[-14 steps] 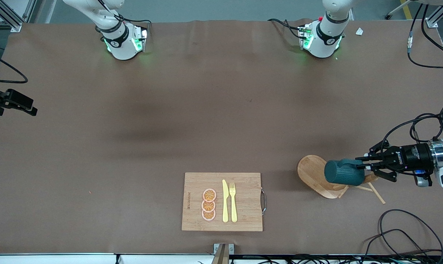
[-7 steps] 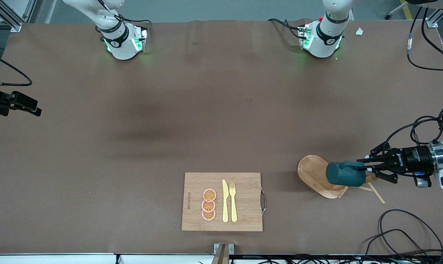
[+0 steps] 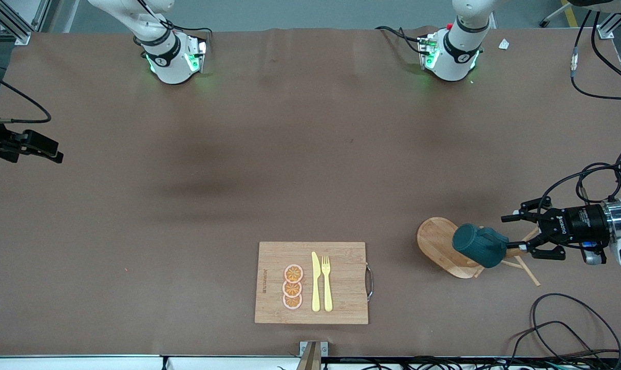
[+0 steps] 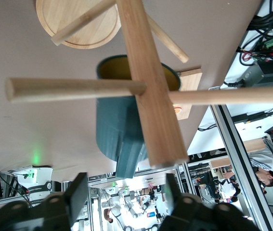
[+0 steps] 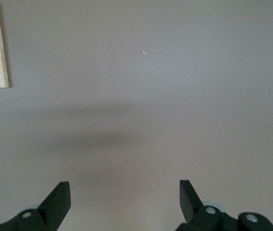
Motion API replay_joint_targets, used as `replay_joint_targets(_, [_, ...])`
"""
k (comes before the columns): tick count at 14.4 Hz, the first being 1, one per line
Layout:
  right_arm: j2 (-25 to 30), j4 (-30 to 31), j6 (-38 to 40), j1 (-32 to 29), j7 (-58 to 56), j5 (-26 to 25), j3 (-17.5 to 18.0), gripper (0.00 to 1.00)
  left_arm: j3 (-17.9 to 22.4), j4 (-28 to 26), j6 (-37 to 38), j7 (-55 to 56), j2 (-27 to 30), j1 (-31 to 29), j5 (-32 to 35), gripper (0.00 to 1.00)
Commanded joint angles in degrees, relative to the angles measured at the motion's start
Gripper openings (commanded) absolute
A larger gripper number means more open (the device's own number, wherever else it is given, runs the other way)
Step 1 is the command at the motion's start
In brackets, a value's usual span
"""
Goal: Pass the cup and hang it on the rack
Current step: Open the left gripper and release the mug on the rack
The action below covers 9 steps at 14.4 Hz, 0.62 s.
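Note:
The dark teal cup [image 3: 478,245] rests tilted on the wooden rack [image 3: 436,240], against its post and pegs near the left arm's end of the table. Which peg bears it I cannot tell. In the left wrist view the cup [image 4: 119,127] shows its mustard inside beside the post [image 4: 146,91], its handle pointing at my left gripper [image 4: 125,186]. That left gripper [image 3: 516,235] is open beside the rack, fingers either side of the handle and apart from it. My right gripper [image 3: 53,153] waits open over bare table at the right arm's end, and the right wrist view of it [image 5: 125,190] shows nothing between its fingers.
A bamboo cutting board [image 3: 341,280] with a yellow knife [image 3: 315,281], a yellow fork [image 3: 326,282] and orange slices [image 3: 293,287] lies near the front edge. Loose cables [image 3: 567,324] lie by the rack at the left arm's end.
My left gripper has opened and let go of the cup's handle, then drawn back slightly. The cup has tipped down and now rests on the rack. The right gripper drifted a little.

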<state>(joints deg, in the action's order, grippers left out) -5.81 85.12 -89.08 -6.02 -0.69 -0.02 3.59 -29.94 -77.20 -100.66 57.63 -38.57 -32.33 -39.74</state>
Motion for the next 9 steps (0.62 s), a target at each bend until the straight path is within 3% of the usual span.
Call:
replay_joint_targets(1, [3.0,3.8,-1.3,-0.5,0.3,1.0,0.1,1.00,-0.2,0.7,0.7,0.1,1.8,0.2,0.0,1.00])
replay_joint_targets(5, [5.5,8.3,-4.3,-0.5,0.3,1.0,0.0,1.00,-2.9,0.8,0.7,-0.1,4.0,0.3,9.1,1.00])
replay_joint_targets(7, [5.5,8.0,-4.4,-0.5,0.3,1.0,0.0,1.00,-5.5,0.9,0.7,-0.5,5.4,0.1,15.8,1.00])
replay_joint_targets(9, [5.5,7.5,-4.4,-0.5,0.3,1.0,0.0,1.00,-6.6,0.8,0.7,-0.5,6.6,-0.4,18.4,1.00])
